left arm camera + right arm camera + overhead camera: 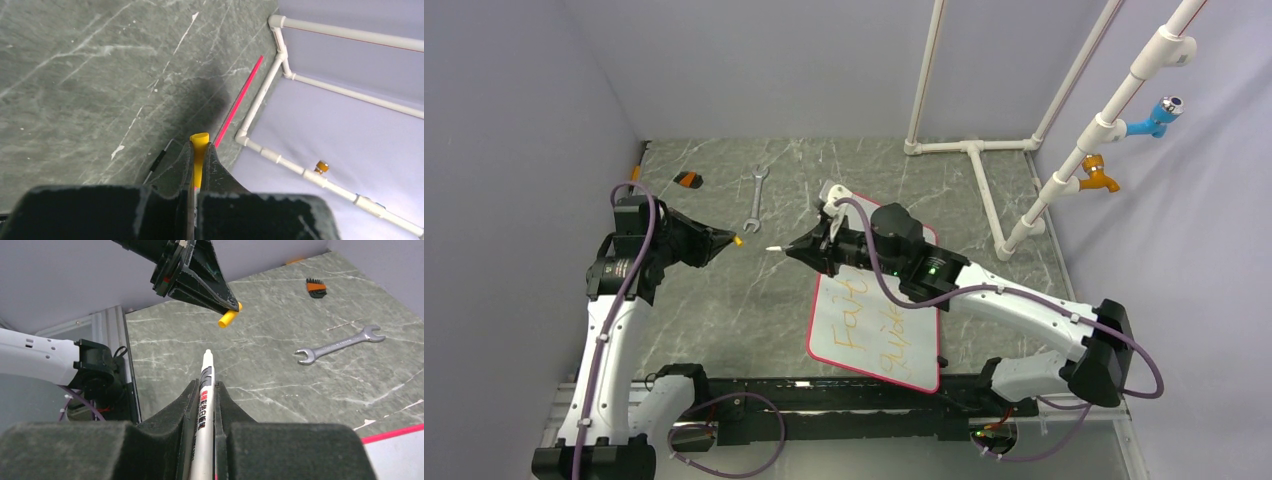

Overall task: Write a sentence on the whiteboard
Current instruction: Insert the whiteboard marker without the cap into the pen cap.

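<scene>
Overhead, two grippers face each other above a grey table [724,320], tips close but not touching. L gripper [730,240] is pinched tight on a small yellow pen cap [739,240]; cap's open end pokes out past the fingertips. R gripper [796,250] is clamped narrow on a white marker [776,247], whose tip sticks out ahead of the fingertips & aims at the cap, w/ a small gap between. Below & behind the R gripper, under that arm's wrist, the whiteboard [919,350] lies flat. On it the sentence [869,325] reads "Faith guides" in thin orange letters, two lines.

Judging by that, writing looks done & the step in hand is prob. recapping the marker. Next move calls for lining things up: R wrist view shows the cap up & a bit right of the marker tip, not yet in line. Then push the two straight together w/o either one slipping in its grip. A wrench [755,198] lies farther out beyond both grippers, not involved.
</scene>
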